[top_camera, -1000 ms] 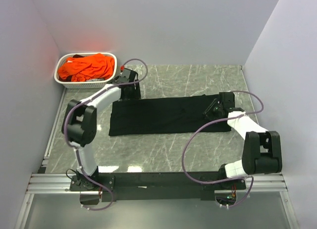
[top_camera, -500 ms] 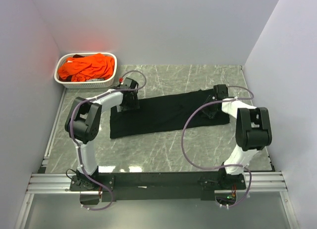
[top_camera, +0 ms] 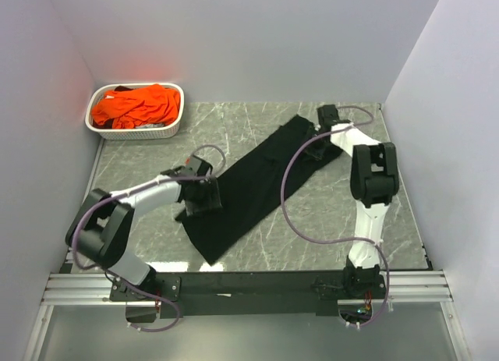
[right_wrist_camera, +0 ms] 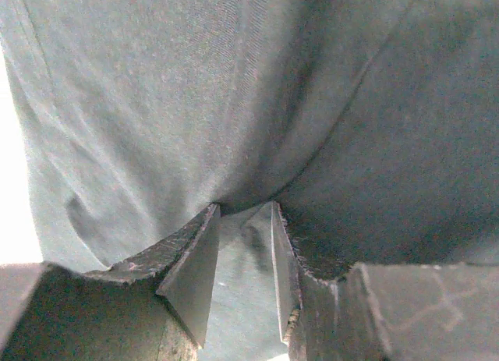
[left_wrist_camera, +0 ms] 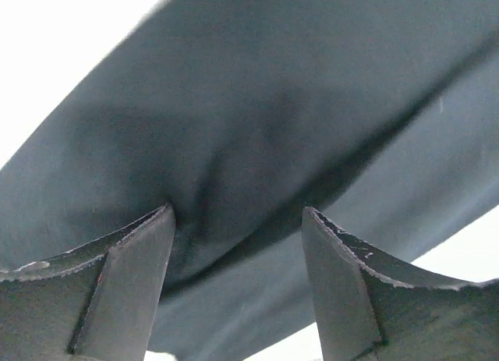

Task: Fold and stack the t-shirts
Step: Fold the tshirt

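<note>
The black t-shirt (top_camera: pixel 249 188) lay as one long strip on the marble table (top_camera: pixel 343 221). It ran on a slant from lower left of centre up to the upper right, whereas a second before it had lain level across the middle. In the upper left corner the single white basket (top_camera: pixel 132 132) sat unmoved, holding a heap of orange t-shirts (top_camera: pixel 136 105) too tangled to count. The left gripper (top_camera: pixel 201 199) had swung from the strip's upper left corner down to its lower left end. Its fingers were spread wide with dark cloth bulging across the gap, and no pinch could be made out. The right gripper (top_camera: pixel 318 139) had travelled from the right middle to the upper right. Its fingers were nearly together, pressing on the black cloth without pinching it.
</note>
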`<state>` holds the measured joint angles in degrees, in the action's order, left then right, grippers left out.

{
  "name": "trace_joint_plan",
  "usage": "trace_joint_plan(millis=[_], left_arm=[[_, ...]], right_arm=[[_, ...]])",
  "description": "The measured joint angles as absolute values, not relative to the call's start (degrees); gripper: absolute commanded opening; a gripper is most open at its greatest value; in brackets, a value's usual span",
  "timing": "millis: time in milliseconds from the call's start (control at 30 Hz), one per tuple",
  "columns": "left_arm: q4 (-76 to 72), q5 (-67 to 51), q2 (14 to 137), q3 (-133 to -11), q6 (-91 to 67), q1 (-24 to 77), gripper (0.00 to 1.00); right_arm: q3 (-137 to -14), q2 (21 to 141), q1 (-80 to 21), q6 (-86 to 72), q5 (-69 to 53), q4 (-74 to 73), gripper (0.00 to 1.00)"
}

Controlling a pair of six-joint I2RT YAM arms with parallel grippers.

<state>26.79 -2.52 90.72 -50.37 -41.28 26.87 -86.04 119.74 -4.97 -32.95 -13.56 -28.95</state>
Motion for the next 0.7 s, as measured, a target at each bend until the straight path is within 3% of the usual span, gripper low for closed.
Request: trace_joint_plan(millis=[300, 700], left_arm=[[27.6, -16.4, 86.4, -44.1, -47.5, 41.8, 0.76], [31.4, -27.7, 100.2, -55.9, -48.4, 51.5, 0.77]], right_arm=[[-103.4, 130.6, -11.9, -30.2, -15.0, -34.9, 0.4], [-130.3, 145.4, -12.5, -25.4, -15.7, -44.6, 0.41]])
